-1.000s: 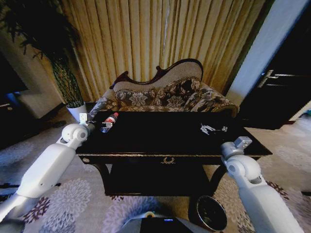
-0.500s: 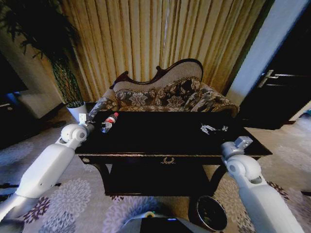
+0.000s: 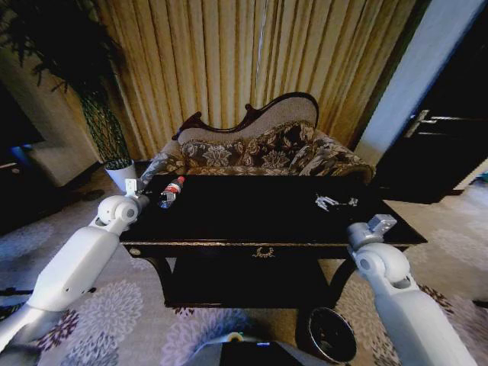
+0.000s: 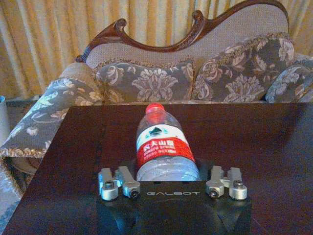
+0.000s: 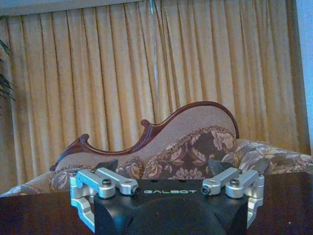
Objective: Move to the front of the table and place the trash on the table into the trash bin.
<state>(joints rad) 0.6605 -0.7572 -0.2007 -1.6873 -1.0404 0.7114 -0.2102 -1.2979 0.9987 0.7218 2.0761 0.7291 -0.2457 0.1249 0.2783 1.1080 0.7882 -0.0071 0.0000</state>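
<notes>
Left end effector gapes wide around the lying bottle; right end effector likewise spread.

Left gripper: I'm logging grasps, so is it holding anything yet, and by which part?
Nothing is held. The left gripper is open, its fingers either side of the lower body of the lying clear plastic bottle with red label, not closed on it.

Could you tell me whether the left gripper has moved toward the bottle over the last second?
Barely, if at all: the left gripper sits at the table's left end beside the bottle, as before.
</notes>
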